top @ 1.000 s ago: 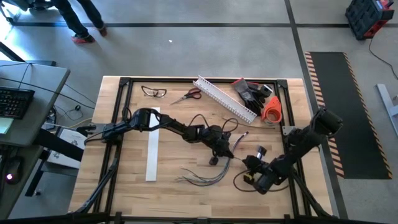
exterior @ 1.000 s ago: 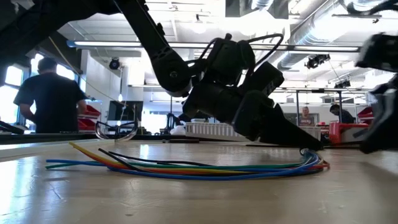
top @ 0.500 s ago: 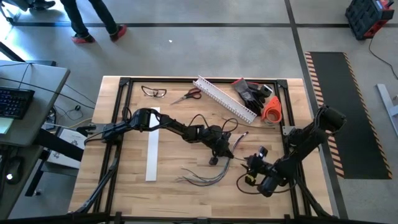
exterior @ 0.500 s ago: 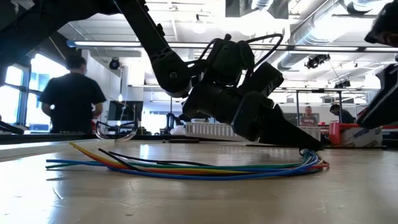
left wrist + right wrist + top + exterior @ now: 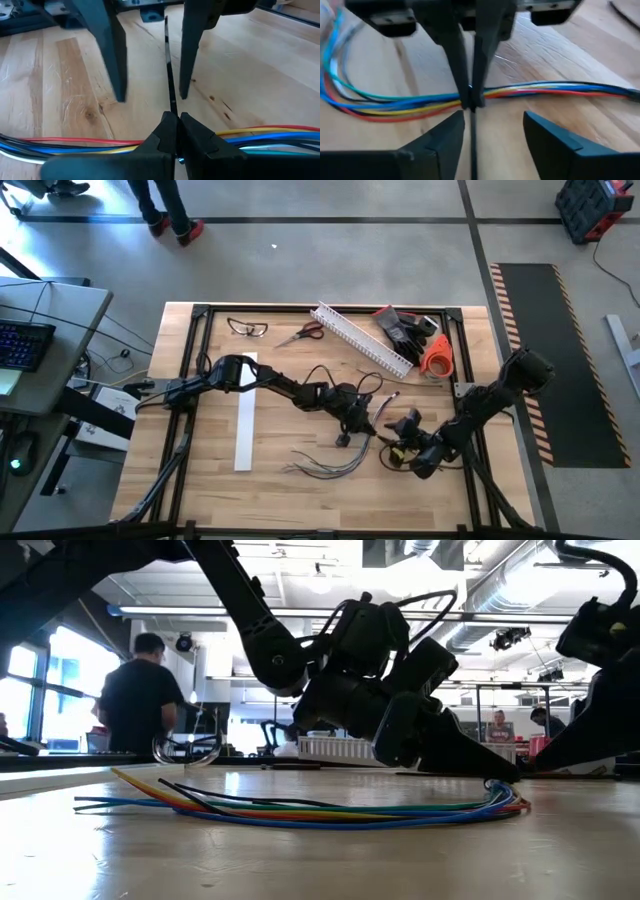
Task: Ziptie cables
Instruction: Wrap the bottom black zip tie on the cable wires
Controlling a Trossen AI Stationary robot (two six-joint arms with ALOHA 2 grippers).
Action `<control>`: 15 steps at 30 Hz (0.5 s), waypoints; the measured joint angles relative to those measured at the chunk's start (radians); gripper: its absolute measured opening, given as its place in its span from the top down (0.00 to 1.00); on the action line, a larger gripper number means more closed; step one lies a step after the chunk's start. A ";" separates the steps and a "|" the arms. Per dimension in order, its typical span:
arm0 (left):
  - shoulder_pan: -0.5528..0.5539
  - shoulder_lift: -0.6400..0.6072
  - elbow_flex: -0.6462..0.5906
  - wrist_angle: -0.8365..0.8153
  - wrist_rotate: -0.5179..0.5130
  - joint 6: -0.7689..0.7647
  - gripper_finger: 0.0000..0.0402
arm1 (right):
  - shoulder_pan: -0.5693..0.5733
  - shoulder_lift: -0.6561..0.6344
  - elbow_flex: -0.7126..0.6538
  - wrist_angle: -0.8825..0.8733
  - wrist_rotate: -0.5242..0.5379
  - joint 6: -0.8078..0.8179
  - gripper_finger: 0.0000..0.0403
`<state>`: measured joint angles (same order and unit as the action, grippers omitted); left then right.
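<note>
Wooden tabletop (image 5: pixel 200 430) carries the cables (image 5: pixel 300 810), a coloured bundle lying flat. Left gripper (image 5: pixel 176 131) is clamped tight on a ziptie (image 5: pixel 169 75) at the bundle. Beyond, the right gripper (image 5: pixel 492 132) has just spread its fingers and moved in, holding nothing, apparently ready to take the strip's free end.

A light wooden table (image 5: pixel 200 480) with a black frame fills the middle of the high view. Along its upper edge lie glasses (image 5: pixel 247 328), scissors (image 5: pixel 302 333), a white slotted channel (image 5: pixel 363 340), dark gloves (image 5: pixel 405 328) and an orange roll (image 5: pixel 436 355). A white strip (image 5: pixel 245 425) lies at centre left, the cables (image 5: pixel 325 464) lower centre.
</note>
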<state>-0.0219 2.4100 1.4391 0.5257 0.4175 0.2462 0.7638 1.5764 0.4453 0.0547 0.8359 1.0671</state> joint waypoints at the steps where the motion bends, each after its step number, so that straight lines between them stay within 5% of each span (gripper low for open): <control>1: 0.000 0.000 0.000 0.000 -0.001 0.000 1.00 | -0.004 0.000 -0.015 0.049 -0.003 -0.024 0.56; 15: 0.000 0.000 0.000 0.002 -0.001 -0.001 1.00 | -0.046 0.029 -0.046 0.177 -0.077 -0.223 0.74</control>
<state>-0.0216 2.4104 1.4391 0.5281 0.4168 0.2451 0.7177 1.6057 0.3996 0.2316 0.7594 0.8437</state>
